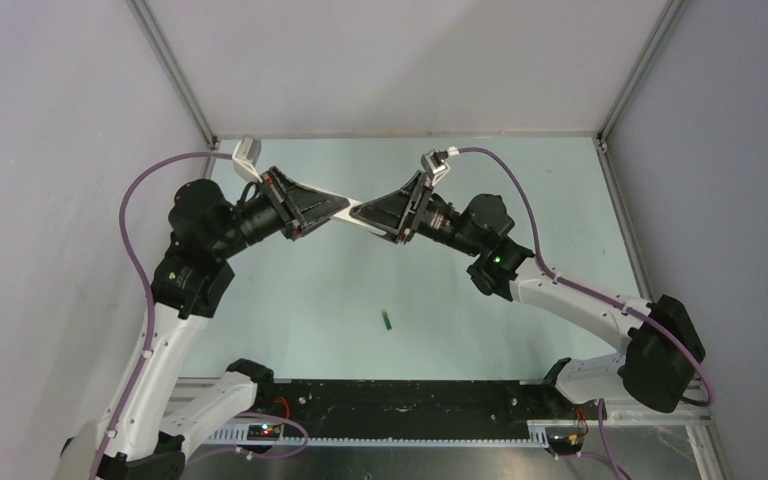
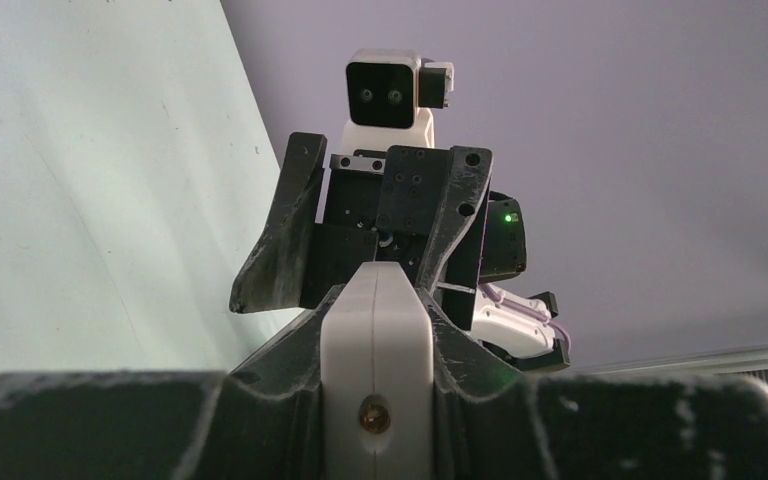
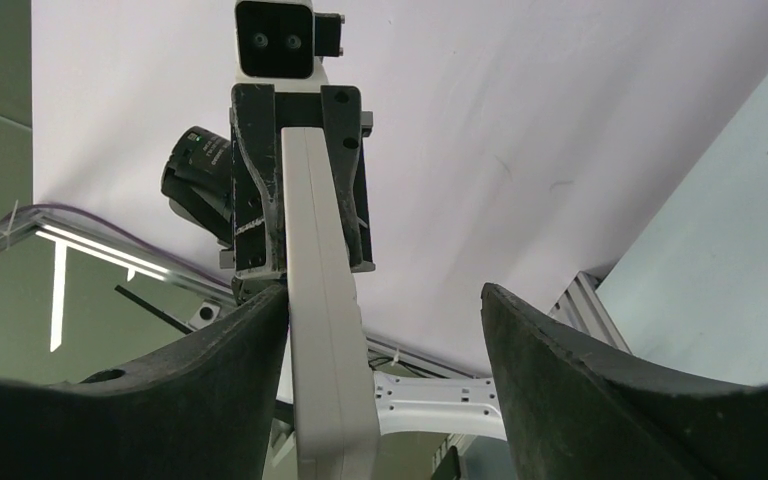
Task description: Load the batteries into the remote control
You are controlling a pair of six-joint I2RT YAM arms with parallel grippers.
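The white remote control is held in the air between both grippers, over the middle of the table. My left gripper is shut on one end of it; the left wrist view shows the remote clamped edge-on between both fingers. My right gripper is open around the other end; in the right wrist view the remote rests against one finger, with a wide gap to the other. The green battery lies on the table nearer the arm bases. The blackish battery is out of view.
The pale green table is enclosed by grey walls with metal corner posts. A black strip with cable trays runs along the near edge between the arm bases.
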